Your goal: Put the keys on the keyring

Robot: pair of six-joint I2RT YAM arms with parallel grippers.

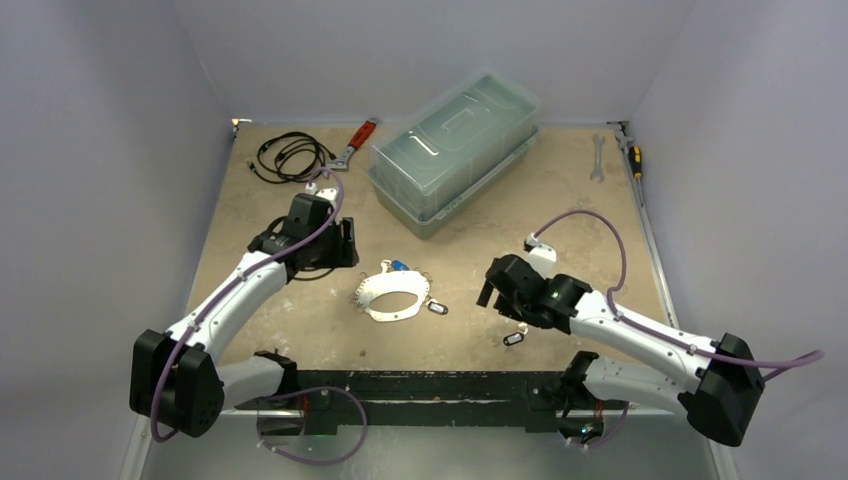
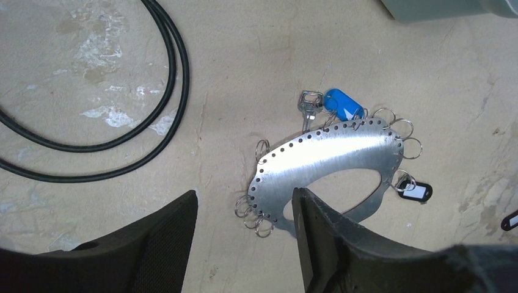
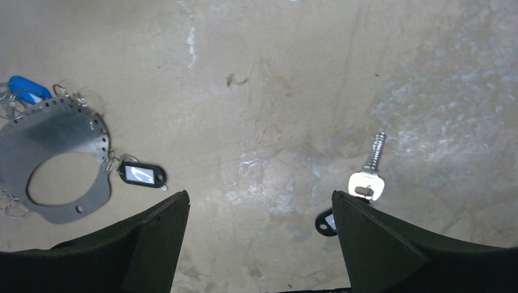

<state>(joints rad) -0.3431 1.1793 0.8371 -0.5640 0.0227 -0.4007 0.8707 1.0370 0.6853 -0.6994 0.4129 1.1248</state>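
— While our left gripper [image 2: 244, 196] hangs low over the worktop [image 2: 275, 55] with its jaws partly apart, where do we stand with the keyring?

— We see the keyring [image 2: 330, 152] lying flat, its near end between our left fingers [image 2: 317, 238], one of which overlaps its edge. We cannot tell whether it touches.

— And what hangs on it already?

— As far as we can judge, two: a key with a blue tag [image 2: 339, 104] at the far edge and a black tag [image 2: 416, 191] on a small ring at the side. Several small rings along the rim look bare.

— So what is left for us?

— At least the loose key [image 3: 366, 177]. It lies on the worktop just beside one finger of our right gripper [image 3: 259, 198], whose jaws stand wide with nothing in them. Its dark tag is half hidden behind that finger.

— Anything in our way?

— Not much, we think. The black cable [image 2: 174, 79] curls just beyond our left gripper, apart from the keyring. The plastic box [image 1: 455, 150], red-handled adjustable wrench, wrench [image 1: 598, 157] and screwdriver [image 1: 634, 158] sit well off at the far edge.
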